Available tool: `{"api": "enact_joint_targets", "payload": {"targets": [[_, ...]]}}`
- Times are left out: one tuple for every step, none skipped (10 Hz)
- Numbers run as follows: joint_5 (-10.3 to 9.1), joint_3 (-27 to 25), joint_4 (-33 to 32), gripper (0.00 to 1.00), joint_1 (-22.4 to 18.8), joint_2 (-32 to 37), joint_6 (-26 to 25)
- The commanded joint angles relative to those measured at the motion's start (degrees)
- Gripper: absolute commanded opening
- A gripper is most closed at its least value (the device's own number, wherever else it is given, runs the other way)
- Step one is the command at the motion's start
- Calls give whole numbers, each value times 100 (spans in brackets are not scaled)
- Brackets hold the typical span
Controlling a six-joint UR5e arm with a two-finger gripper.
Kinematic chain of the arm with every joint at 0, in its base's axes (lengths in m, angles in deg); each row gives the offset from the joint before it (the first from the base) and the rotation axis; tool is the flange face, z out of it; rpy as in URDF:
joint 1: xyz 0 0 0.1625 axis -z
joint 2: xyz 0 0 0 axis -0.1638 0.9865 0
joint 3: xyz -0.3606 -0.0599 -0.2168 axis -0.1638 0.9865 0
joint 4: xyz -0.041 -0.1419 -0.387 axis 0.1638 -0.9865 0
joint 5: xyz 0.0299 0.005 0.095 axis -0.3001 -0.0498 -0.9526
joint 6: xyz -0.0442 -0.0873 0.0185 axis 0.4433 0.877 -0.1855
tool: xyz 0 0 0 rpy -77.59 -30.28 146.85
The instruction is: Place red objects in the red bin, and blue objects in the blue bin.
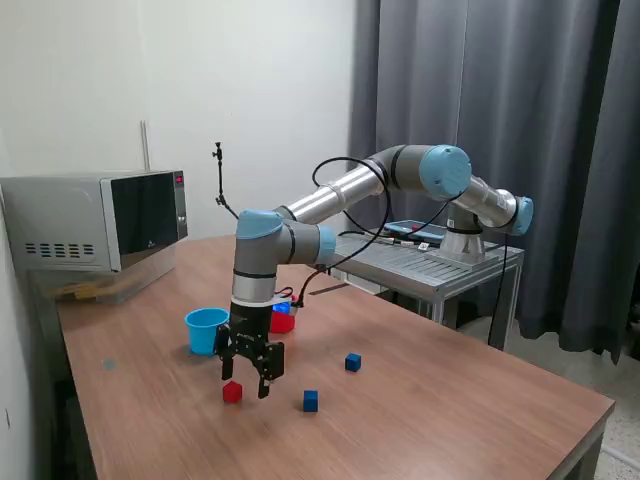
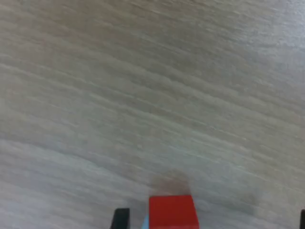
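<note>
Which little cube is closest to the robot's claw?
The red cube, the only red one on the table. It sits right beside the gripper, toward the exterior view's left; the two blue cubes lie farther off toward the right.

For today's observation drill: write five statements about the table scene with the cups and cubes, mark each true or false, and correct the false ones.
1. Two blue cubes lie on the table. True.
2. A red cube sits inside the blue cup. False: it lies on the table beside the gripper.
3. The gripper hangs open. True.
4. A microwave stands on the table. True.
5. The red cup lies tipped near the table's front edge. False: it stands behind the arm.
</note>
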Motion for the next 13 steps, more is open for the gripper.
{"api": "enact_joint_targets", "payload": {"targets": [[41,5,6,100,0,0,83],[102,23,6,100,9,0,74],[146,40,6,100,9,0,48],[129,75,6,100,9,0,56],[95,50,6,100,9,-9,100],[94,41,6,100,9,-9,170],[94,49,6,100,9,-9,188],[94,41,6,100,9,-9,241],[94,32,6,100,9,-9,267],[94,32,14,100,9,-9,285],[94,49,49,100,17,-9,320],[94,84,85,100,17,-9,320],[85,93,102,100,26,-9,329]]}}
